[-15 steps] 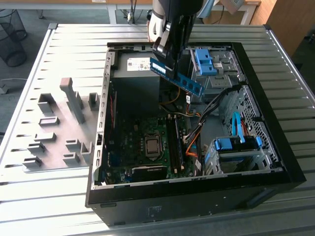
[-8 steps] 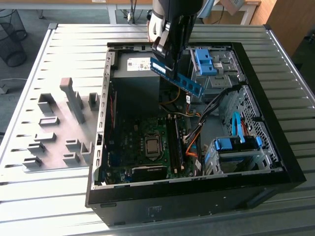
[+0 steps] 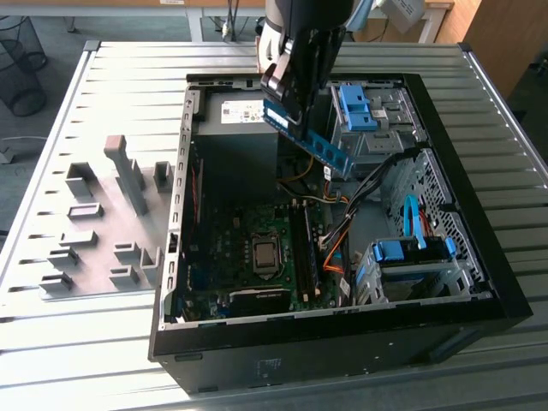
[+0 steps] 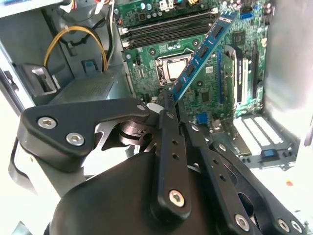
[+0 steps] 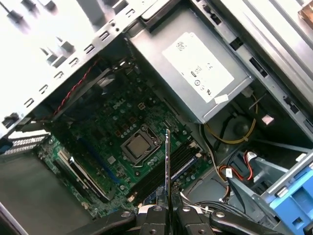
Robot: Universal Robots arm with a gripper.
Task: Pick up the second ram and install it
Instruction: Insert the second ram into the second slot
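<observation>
The second ram (image 3: 312, 141) is off the table and in the air, clamped at one end between the closed fingers of the gripper (image 3: 281, 96), its free end slanting down over the open computer case (image 3: 479, 257). In the second wrist view the stick (image 4: 203, 51) juts out from the black fingertips (image 4: 168, 105), chips and pale label facing the camera, above the green motherboard (image 4: 205, 85). In the first wrist view it is seen edge-on as a thin line (image 5: 167, 161) rising from the gripper (image 5: 167, 209), over the memory slots (image 5: 168, 169) just beside the processor socket (image 5: 139, 147). In the exterior view, nearest lies the case's black front edge, then the motherboard (image 3: 248, 257) with its socket (image 3: 266, 254) and the slots (image 3: 301, 248) to that view's right. Blue drive-bay clips (image 3: 411, 250) sit at the near right, orange cables (image 3: 334, 257) between them and the board. Farther back stands the grey power supply (image 3: 235, 141), with the ram held just to its right. Grey holder blocks (image 3: 111, 223) stand on the slatted table (image 3: 103, 342) at the exterior view's left, right beside the case.
</observation>
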